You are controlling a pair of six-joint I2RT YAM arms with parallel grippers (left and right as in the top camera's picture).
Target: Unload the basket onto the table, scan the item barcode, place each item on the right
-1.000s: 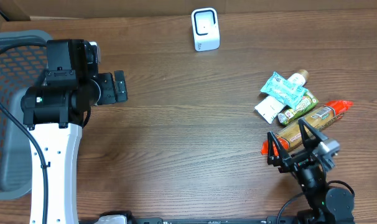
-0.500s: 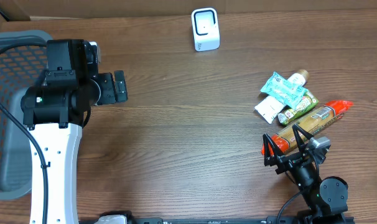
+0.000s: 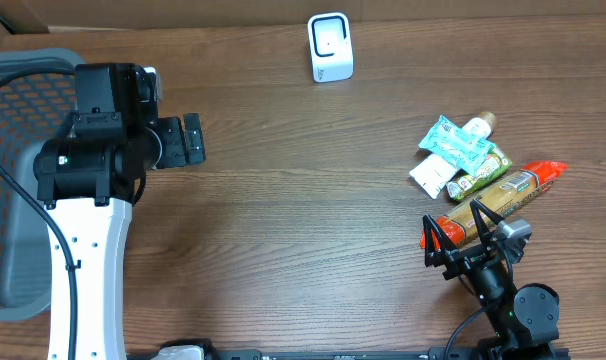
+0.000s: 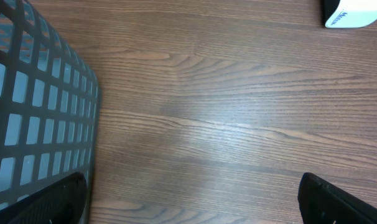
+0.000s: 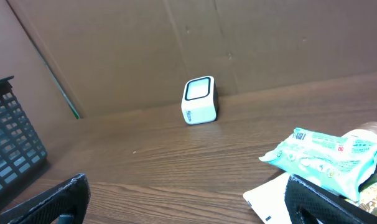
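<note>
Left hand [image 3: 188, 140] released, empty, over the desk [image 3: 303, 220] beside the basket [image 3: 13, 100]; right hand [image 3: 453, 218] released, fingers spread over the orange packet [image 3: 513, 187], near right; scanner [image 3: 330, 47] far centre.

My right gripper [image 3: 451, 214] stands a shade further left over the long orange-ended pack [image 3: 511, 186] than it did a second ago. Its far finger [image 3: 481, 222] now crosses the pack nearer the orange end at the front, and so uncovers a little more of the tan wrapper behind it. The grey block [image 3: 514, 230] on the wrist shifts left with it. The round joint [image 3: 535, 310] behind draws slightly away from the table's front edge and shows larger from above. All of this falls in the first half of that second.
</note>
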